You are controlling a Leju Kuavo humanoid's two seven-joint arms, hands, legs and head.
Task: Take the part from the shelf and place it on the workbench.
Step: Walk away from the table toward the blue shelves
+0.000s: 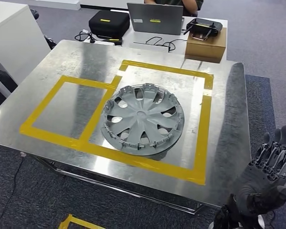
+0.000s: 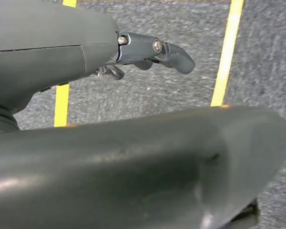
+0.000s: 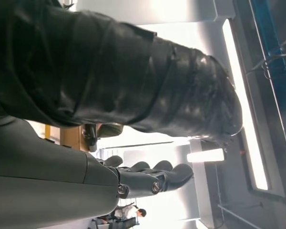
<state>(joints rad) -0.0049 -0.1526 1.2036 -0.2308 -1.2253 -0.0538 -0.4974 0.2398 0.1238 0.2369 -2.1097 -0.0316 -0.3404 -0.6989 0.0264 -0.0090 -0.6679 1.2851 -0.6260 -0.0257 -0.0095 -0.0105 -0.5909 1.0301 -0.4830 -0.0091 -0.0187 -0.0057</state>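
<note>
In the head view, a round grey plastic wheel cover point(image 1: 142, 117) with curved spokes is seen lying flat on the brushed metal workbench point(image 1: 62, 62), inside the larger rectangle of yellow tape point(image 1: 203, 138). The right hand point(image 1: 267, 179) is held off the bench's near right corner, fingers spread, nothing gripped. In the left wrist view, the left hand point(image 2: 148, 50) is seen above grey carpet point(image 2: 141, 95), fingers extended, empty. In the right wrist view, the right hand's fingers point(image 3: 152, 174) are seen straight and empty.
</note>
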